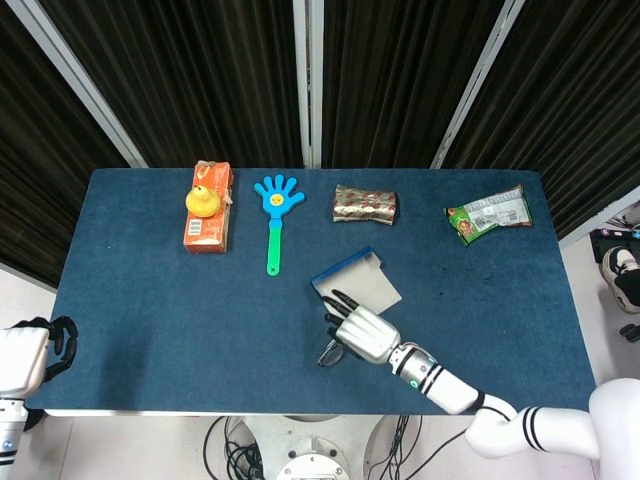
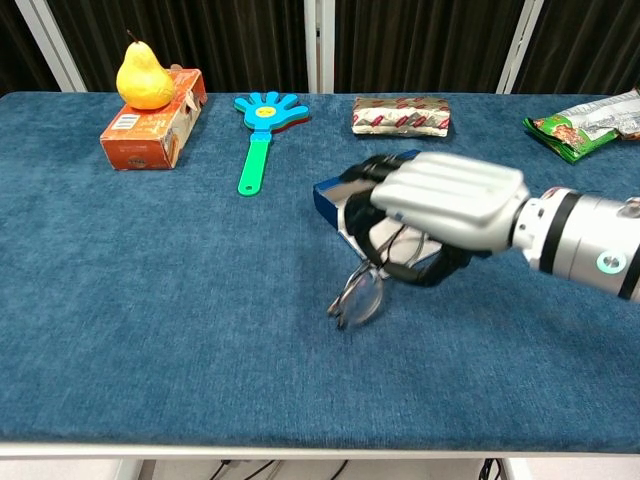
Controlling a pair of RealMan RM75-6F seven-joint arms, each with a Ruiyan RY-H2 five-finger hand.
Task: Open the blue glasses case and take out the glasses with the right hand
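The blue glasses case lies open at the table's middle, its pale lining facing up. My right hand is in front of the case, above the cloth, and grips the wire-framed glasses. The glasses hang below the fingers, outside the case, tilted toward the table. My left hand rests off the table's front left corner in the head view, with its dark fingers curled and nothing seen in it.
A yellow pear sits on an orange carton at the back left. A blue hand-shaped clapper lies beside it. A foil-wrapped packet and a green snack bag lie along the back edge.
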